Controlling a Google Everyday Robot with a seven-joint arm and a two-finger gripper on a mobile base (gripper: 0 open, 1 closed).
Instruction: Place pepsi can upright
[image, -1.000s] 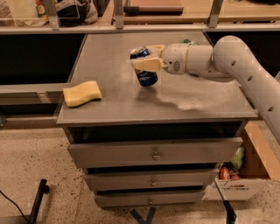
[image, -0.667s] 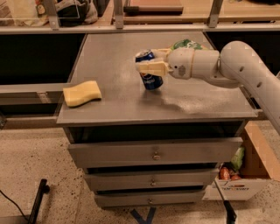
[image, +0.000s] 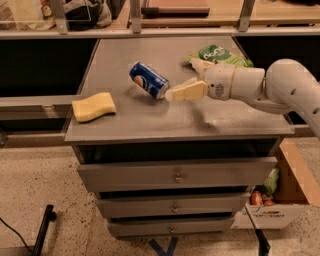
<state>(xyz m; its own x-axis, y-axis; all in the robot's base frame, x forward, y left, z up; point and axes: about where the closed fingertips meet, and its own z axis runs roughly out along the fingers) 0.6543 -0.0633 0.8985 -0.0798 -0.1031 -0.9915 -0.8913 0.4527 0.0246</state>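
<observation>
The pepsi can (image: 149, 80) is lying on its side at a slant on the grey cabinet top (image: 150, 122), one end pointing toward the back left and the other toward the gripper (image: 182, 80). The gripper is reaching in from the right on a white arm (image: 280, 90) — its two tan fingers (image: 187, 91) are standing apart, the lower tip just beside the can. A yellow sponge (image: 93, 106) is sitting near the front left edge, and a green snack bag (image: 220, 54) is lying behind the gripper.
</observation>
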